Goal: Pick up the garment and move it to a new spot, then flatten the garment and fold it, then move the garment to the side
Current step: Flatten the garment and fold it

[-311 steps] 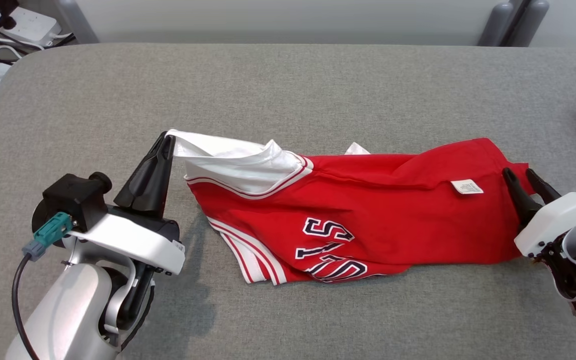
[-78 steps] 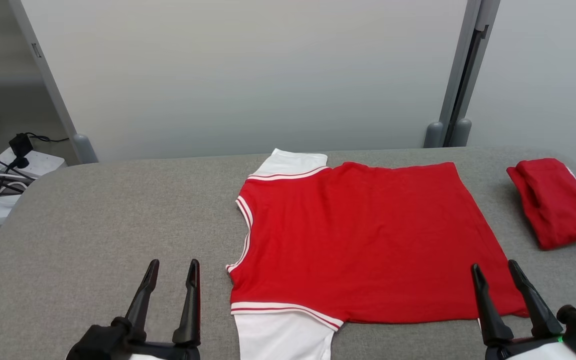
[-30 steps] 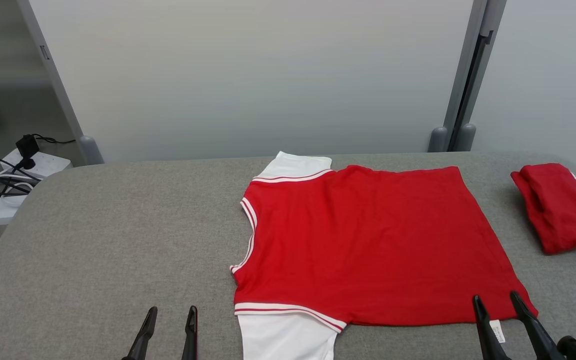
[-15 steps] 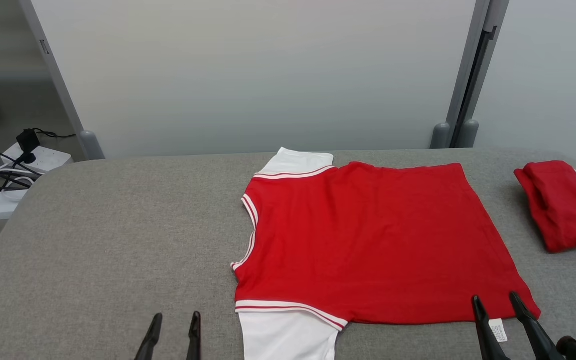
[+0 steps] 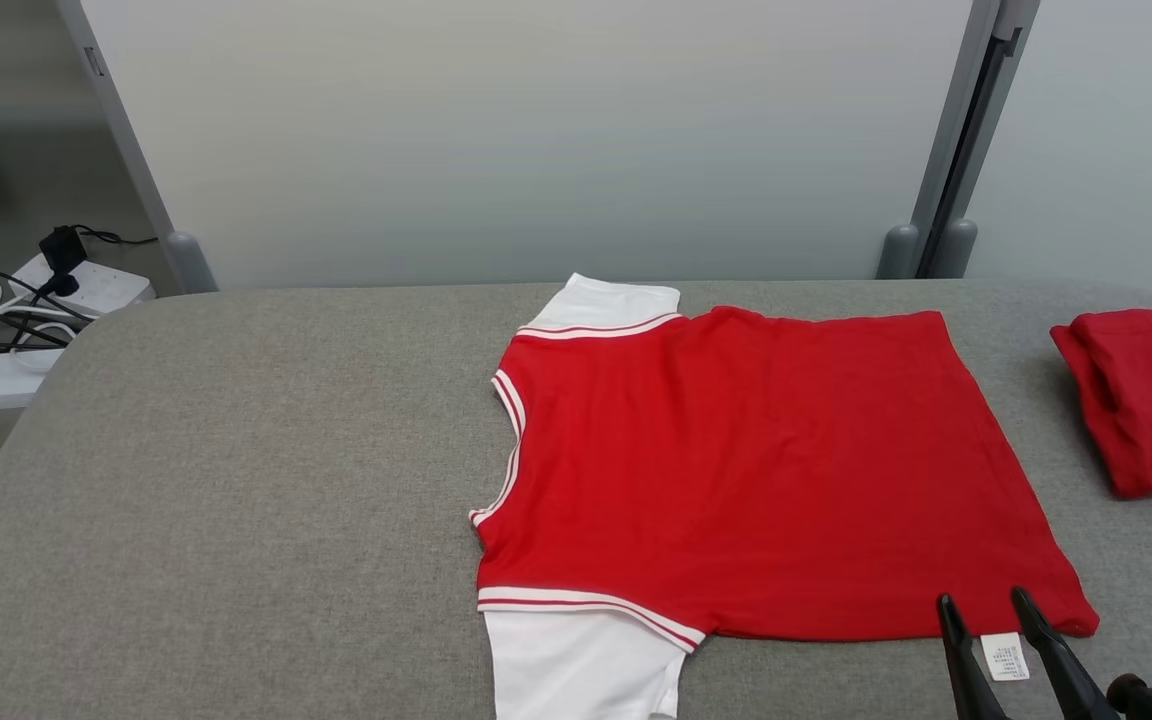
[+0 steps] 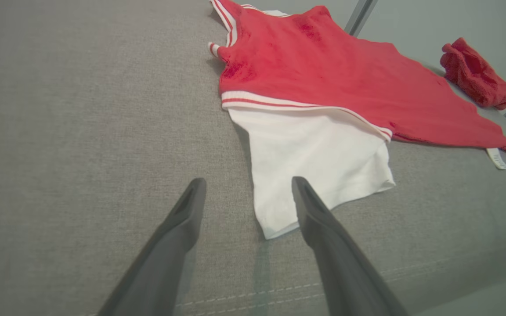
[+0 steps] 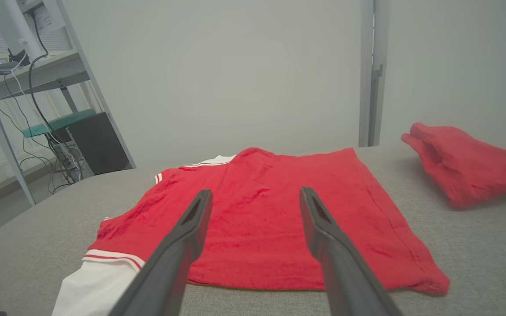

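Note:
The garment (image 5: 756, 470) is a red shirt with white sleeves, spread flat and back side up on the grey table (image 5: 236, 480). My right gripper (image 5: 983, 600) is open at the shirt's near right hem corner, with a white label (image 5: 1004, 655) lying between its fingers. In the right wrist view this gripper (image 7: 256, 192) hovers over the red cloth (image 7: 257, 232) with nothing held. My left gripper (image 6: 248, 181) stands open just before the near white sleeve (image 6: 314, 162), its right finger over the sleeve's edge.
A second red garment (image 5: 1141, 410) lies bundled at the table's right edge. Off the table's left end a power strip with cables (image 5: 36, 300) sits on the floor. A grey partition post (image 5: 926, 250) rises behind the table. A shelf with cables (image 7: 37, 74) stands at the left.
The head camera has shifted a little. My left gripper has sunk below the bottom edge of the head view and the right one has risen. The shirt lies flat as before.

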Tool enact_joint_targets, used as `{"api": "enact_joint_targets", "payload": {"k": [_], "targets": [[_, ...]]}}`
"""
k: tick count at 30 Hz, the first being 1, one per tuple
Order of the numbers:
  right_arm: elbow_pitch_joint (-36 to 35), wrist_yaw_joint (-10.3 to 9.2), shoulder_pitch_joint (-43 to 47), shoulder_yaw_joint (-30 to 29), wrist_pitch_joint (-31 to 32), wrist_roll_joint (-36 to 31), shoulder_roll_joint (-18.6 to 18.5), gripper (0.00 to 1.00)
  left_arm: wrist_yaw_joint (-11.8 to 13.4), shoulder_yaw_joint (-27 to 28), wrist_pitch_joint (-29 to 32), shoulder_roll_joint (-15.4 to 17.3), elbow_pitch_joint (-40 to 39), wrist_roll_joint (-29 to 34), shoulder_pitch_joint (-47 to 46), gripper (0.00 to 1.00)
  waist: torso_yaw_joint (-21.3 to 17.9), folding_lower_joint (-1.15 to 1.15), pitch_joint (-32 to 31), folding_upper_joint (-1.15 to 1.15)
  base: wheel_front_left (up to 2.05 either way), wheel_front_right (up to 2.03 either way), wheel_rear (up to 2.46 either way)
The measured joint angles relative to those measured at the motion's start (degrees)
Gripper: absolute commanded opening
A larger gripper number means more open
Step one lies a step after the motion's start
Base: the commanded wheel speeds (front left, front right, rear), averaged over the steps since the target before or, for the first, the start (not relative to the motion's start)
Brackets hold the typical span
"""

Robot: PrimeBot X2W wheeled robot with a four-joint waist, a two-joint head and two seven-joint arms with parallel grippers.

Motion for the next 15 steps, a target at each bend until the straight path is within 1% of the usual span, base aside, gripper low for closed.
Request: {"api": "enact_joint_targets", "payload": {"k": [6, 15], "targets": [[0.13, 0.00, -0.09, 0.48, 0.00, 0.01, -0.13, 1.00, -0.01, -4.19, 3.33, -0.03, 5.81, -3.09, -3.62, 1.00, 0.02, 0.00, 1.22, 0.00, 0.00, 0.00, 0.00], [0.20, 0.00, -0.62, 0.73, 0.00, 0.45, -0.59, 1.00, 0.02, -7.54, 3.80, -0.08, 10.59, -5.17, -7.05, 1.00, -1.03, 0.00, 2.33, 0.00, 0.00, 0.00, 0.00]]}}
